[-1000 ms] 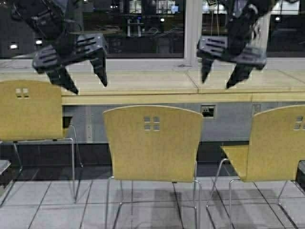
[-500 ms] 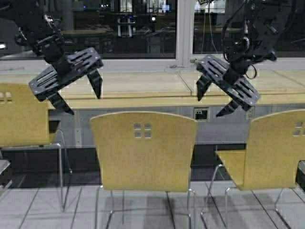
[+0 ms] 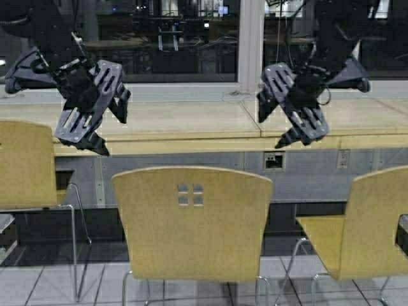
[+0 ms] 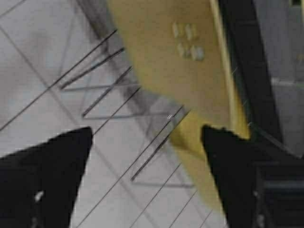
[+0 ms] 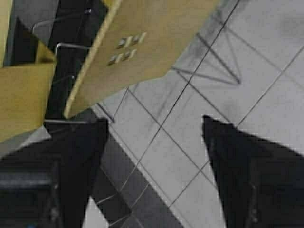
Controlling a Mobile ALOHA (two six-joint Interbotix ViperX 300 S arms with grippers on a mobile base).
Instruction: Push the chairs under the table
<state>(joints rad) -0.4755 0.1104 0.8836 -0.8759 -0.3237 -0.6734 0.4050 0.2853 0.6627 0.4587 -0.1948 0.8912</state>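
Observation:
Three yellow-tan chairs stand before the table (image 3: pixel 191 147), backs toward me. The middle chair (image 3: pixel 191 223) is straight ahead, pulled out from the table. The left chair (image 3: pixel 22 166) and the right chair (image 3: pixel 376 223) are cut off by the view's edges. My left gripper (image 3: pixel 111 135) is open, empty, tilted down, above the middle chair's left shoulder. My right gripper (image 3: pixel 270 132) is open, empty, above its right shoulder. The left wrist view shows the open gripper (image 4: pixel 146 130) over the chair back (image 4: pixel 190 71). The right wrist view shows the open gripper (image 5: pixel 154 121) near the chair back (image 5: pixel 142 42).
A dark window with a white post (image 3: pixel 250 44) runs behind the table. A wall socket (image 3: pixel 274 160) sits under the table top. The floor is grey tile (image 3: pixel 38 287). A dark object (image 3: pixel 403 236) shows at the right edge.
The robot has moved nearer: table and chairs sit lower and larger in the high view. Both grippers have turned from pointing down to slanting toward the middle chair's back.

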